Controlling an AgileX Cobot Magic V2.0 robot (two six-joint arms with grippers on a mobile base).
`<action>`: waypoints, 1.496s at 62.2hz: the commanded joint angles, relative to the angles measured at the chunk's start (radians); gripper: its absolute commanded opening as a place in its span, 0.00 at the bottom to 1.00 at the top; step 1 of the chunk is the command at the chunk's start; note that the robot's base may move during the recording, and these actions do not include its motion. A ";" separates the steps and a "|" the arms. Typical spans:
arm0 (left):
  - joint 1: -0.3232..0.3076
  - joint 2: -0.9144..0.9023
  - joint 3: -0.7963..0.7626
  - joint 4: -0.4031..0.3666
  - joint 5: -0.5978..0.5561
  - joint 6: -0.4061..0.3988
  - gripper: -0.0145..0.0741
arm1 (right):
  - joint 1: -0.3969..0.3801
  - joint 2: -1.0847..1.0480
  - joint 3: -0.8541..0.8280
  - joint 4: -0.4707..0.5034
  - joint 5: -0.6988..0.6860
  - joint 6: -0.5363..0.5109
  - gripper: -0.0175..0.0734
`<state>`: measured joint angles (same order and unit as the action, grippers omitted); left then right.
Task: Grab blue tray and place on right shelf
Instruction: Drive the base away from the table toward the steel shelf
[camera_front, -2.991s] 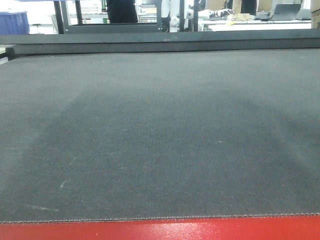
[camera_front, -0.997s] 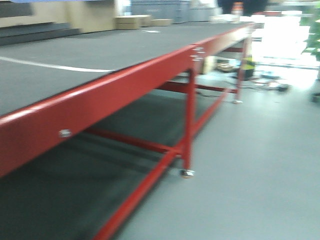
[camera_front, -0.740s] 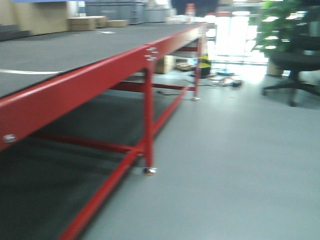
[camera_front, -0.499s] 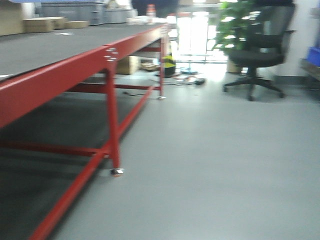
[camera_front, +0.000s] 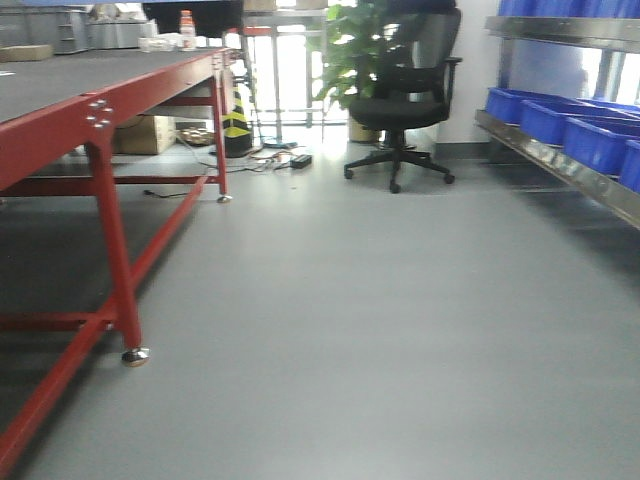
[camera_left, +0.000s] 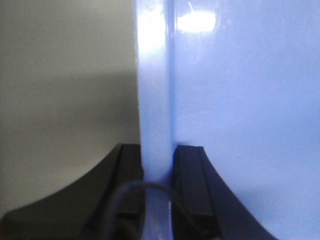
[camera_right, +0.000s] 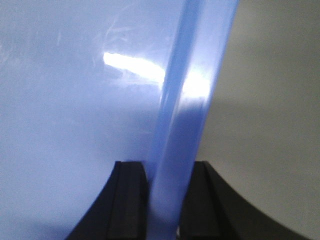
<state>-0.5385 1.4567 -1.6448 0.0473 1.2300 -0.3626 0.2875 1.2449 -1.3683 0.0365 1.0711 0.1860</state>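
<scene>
The camera has swung off the tabletop (camera_front: 40, 85), now at the left, toward the right shelf (camera_front: 560, 165). The left fingers (camera_left: 190, 170) and right fingers (camera_right: 131, 190) each clench a rim of the blue tray (camera_left: 240, 100) between them. It looks carried and not yet placed.

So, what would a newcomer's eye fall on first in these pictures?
The blue tray fills both wrist views, its rim pinched by the left gripper and the right gripper. In the front view, a red table stands on the left, blue bins line the shelf on the right, and a black chair sits far back.
</scene>
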 joint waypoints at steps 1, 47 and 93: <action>0.001 -0.041 -0.031 0.097 0.107 0.025 0.11 | -0.007 -0.030 -0.027 -0.093 -0.015 -0.038 0.26; 0.001 -0.041 -0.031 0.097 0.107 0.025 0.11 | -0.007 -0.030 -0.027 -0.093 -0.015 -0.038 0.26; 0.001 -0.041 -0.031 0.079 0.107 0.025 0.11 | -0.007 -0.030 -0.027 -0.093 -0.015 -0.038 0.26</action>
<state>-0.5385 1.4567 -1.6448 0.0403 1.2314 -0.3626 0.2875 1.2449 -1.3683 0.0345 1.0754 0.1860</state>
